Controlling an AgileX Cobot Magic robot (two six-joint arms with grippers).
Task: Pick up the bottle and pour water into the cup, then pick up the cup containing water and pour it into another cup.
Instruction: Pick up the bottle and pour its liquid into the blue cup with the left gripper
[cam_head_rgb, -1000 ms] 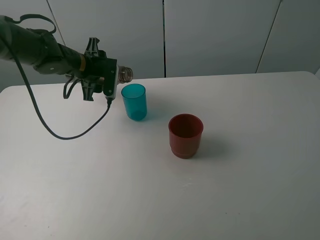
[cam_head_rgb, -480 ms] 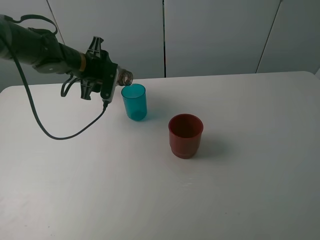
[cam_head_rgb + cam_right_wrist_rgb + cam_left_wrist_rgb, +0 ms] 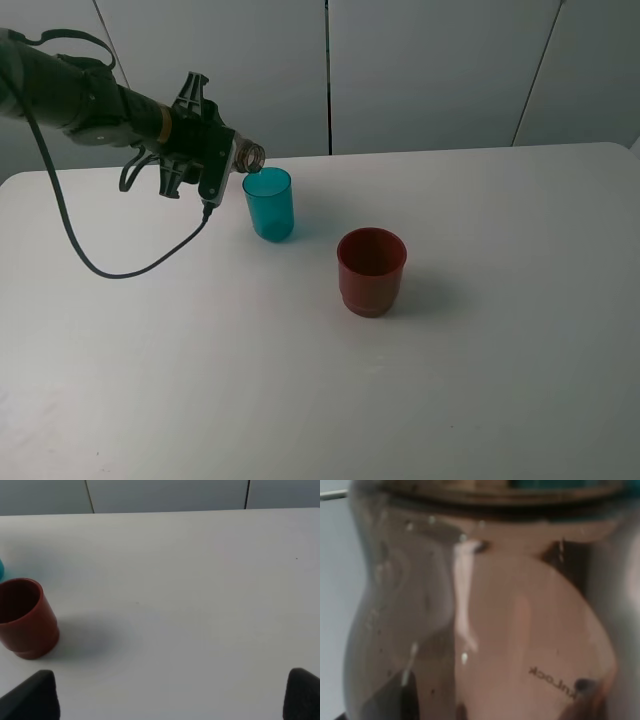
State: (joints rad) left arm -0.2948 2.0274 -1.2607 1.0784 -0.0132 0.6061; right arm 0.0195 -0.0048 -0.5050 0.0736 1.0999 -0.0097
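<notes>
My left gripper [image 3: 212, 158] is shut on the clear brownish bottle [image 3: 250, 156] and holds it tipped on its side. The bottle's open mouth sits just above the far left rim of the teal cup [image 3: 269, 205]. Only the neck shows past the gripper. In the left wrist view the bottle [image 3: 485, 620] fills the frame. The dark red cup [image 3: 371, 270] stands upright to the right and nearer, and also shows in the right wrist view [image 3: 25, 617]. My right gripper [image 3: 167, 697] is open and empty above the table; it is out of the exterior high view.
The white table [image 3: 480, 350] carries only the two cups. A black cable [image 3: 120, 270] hangs from the left arm down to the table. A sliver of the teal cup [image 3: 1, 570] shows at the edge of the right wrist view.
The left gripper has turned slightly in place and tipped the bottle further, with its mouth still over the teal cup's rim. The cups have not moved.
</notes>
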